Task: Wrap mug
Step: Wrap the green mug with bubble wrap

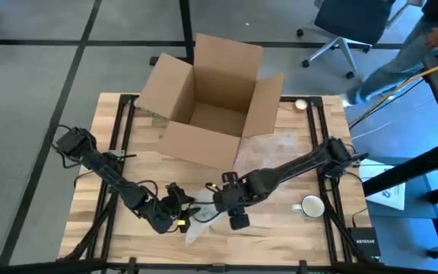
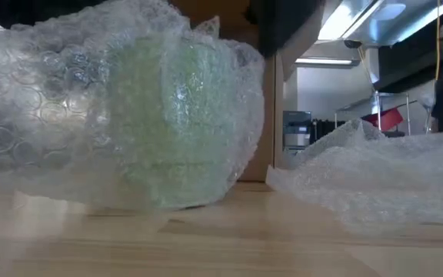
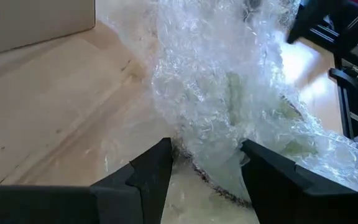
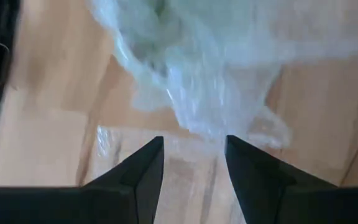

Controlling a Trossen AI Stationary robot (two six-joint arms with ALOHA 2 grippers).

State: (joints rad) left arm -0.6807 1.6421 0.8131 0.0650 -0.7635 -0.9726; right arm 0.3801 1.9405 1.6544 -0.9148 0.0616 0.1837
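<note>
Floor: grey, crossed by dark lines; a wooden table on a black frame stands on it. An office chair on castors stands beyond the table's far right corner; a person is beside it. The low view shows a ceiling light panel, a red chair and a pale wall.

"NETGEAR" on black box, table corner
</note>
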